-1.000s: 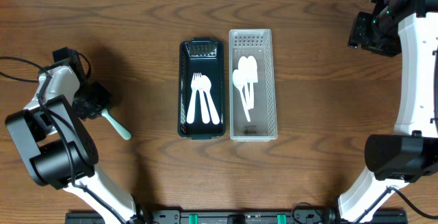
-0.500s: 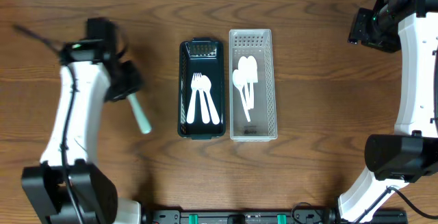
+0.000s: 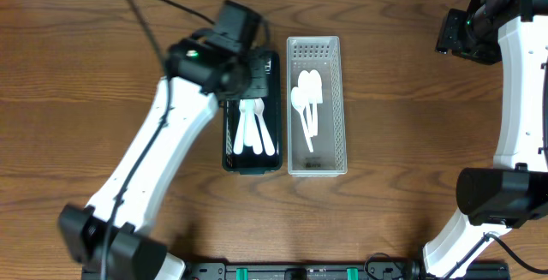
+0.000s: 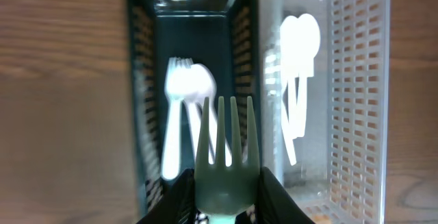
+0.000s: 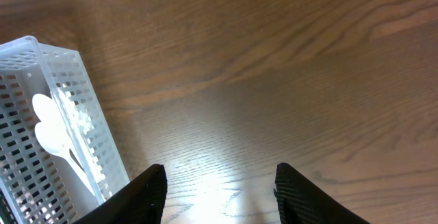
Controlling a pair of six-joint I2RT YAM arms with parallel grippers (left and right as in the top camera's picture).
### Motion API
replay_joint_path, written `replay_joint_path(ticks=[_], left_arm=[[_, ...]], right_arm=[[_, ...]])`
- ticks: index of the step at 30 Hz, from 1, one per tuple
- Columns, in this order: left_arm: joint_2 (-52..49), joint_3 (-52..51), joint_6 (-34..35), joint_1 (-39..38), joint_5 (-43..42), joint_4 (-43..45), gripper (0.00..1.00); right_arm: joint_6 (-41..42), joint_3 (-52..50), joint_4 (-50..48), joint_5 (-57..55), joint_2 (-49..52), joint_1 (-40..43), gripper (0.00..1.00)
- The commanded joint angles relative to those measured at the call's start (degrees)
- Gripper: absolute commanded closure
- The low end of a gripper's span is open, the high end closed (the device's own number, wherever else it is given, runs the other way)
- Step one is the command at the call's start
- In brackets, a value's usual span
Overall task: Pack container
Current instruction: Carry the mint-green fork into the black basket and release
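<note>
Left gripper (image 4: 222,195) clamped on green fork (image 4: 224,172), tines forward, positioned over the dark basket (image 3: 253,168). White cutlery (image 3: 254,133) lies inside the dark basket. Clear basket (image 3: 314,165) stands just beside the dark basket and holds white spoons (image 3: 306,96). Right gripper (image 5: 219,190) has fingers spread with nothing between them, over table (image 5: 274,59) well apart from the dark basket, beyond the clear one.

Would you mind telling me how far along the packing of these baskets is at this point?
Done: white cutlery lies in the dark basket and white spoons in the clear basket. In hand: the left gripper holds a green fork above the dark basket. Left: releasing that fork into it, probably. The right gripper hangs open over bare table, idle.
</note>
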State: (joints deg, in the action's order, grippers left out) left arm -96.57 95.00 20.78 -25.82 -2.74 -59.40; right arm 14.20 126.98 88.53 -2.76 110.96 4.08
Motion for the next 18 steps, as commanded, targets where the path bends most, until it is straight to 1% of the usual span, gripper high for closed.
replay_joint_path(ticks=[1, 7, 13, 14, 15, 16, 18], left_arm=[[-6.64, 0.59, 0.50, -1.79, 0.17, 1.11, 0.92], [-17.90, 0.59, 0.50, -1.51, 0.13, 1.20, 0.93], [-22.43, 0.59, 0.24, -0.83, 0.61, 1.18, 0.94], [-22.60, 0.59, 0.24, -0.61, 0.61, 1.22, 0.87], [-22.60, 0.59, 0.24, -0.39, 0.61, 1.22, 0.72], [-22.60, 0.59, 0.24, -0.15, 0.61, 1.22, 0.63], [-22.47, 0.59, 0.22, 0.42, 0.61, 1.20, 0.61]], right_arm=[[-1.01, -0.02, -0.04, -0.02, -0.04, 0.04, 0.46], [-1.29, -0.02, 0.63, -0.04, -0.04, 0.04, 0.46], [-1.66, -0.02, 1.05, -0.04, -0.04, 0.04, 0.46], [-1.66, -0.02, 1.05, -0.04, -0.04, 0.04, 0.46], [-1.66, -0.02, 1.05, -0.04, -0.04, 0.04, 0.46], [-1.66, -0.02, 1.05, -0.04, -0.04, 0.04, 0.46], [-1.66, -0.02, 0.98, -0.28, -0.04, 0.04, 0.45]])
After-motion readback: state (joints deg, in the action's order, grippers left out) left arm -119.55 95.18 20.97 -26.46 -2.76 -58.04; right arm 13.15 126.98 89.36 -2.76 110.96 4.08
